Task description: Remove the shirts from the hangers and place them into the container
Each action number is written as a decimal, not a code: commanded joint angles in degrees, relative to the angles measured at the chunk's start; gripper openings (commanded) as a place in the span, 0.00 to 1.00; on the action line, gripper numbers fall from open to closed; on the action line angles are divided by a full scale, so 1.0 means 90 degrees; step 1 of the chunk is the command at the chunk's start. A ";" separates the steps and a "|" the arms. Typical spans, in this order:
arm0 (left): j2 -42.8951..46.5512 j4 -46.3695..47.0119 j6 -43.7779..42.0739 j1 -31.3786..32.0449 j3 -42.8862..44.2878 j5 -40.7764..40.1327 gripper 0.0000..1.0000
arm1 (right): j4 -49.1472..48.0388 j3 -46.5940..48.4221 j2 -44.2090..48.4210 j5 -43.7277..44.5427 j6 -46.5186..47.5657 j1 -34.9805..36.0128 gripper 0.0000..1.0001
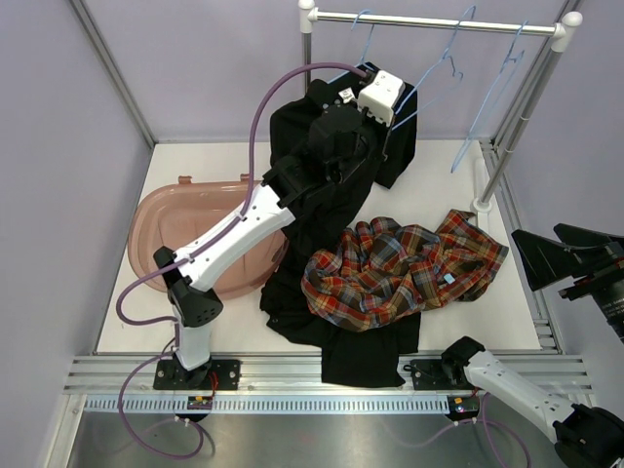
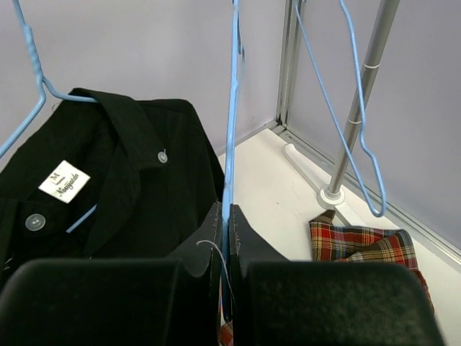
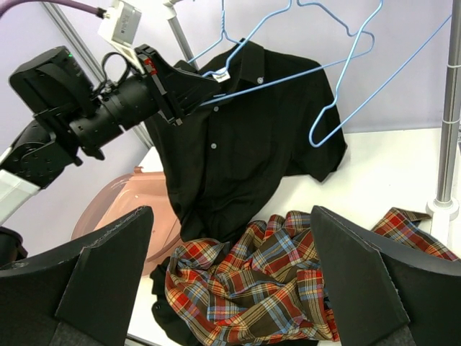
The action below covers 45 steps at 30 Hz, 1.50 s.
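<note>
A black shirt (image 3: 245,144) hangs by its collar on a light-blue hanger (image 3: 223,40); its lower part trails on the table beside the pinkish container (image 1: 180,219). My left gripper (image 2: 225,209) is shut on a light-blue hanger wire (image 2: 232,108) right beside that shirt (image 2: 122,180). From above, that gripper (image 1: 388,119) sits under the rail. A plaid shirt (image 1: 400,268) lies crumpled on the table over a second black shirt (image 1: 361,351). My right gripper (image 3: 230,209) stands open, empty, above and in front of the plaid shirt (image 3: 288,281), and shows at the right edge (image 1: 531,255).
The white-and-metal rail (image 1: 439,21) spans the back, its right post (image 1: 507,146) standing on a foot (image 1: 485,205) near the plaid shirt. Two bare blue hangers (image 1: 507,68) dangle from it. Grey walls close in on the left, back and right.
</note>
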State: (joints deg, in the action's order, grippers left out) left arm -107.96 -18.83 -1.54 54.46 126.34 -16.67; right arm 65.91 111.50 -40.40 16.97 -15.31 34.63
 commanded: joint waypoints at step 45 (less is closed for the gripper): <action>0.4887 -0.3241 0.5513 0.1049 -0.6528 0.0552 0.96 | -0.0566 -0.1325 0.0221 -0.0851 -0.0320 0.0048 0.99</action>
State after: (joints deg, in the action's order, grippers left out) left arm -63.37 -53.19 44.64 63.53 65.65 -15.03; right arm 61.76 100.18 -38.87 9.98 -17.85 34.68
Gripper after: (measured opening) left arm 0.949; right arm 0.993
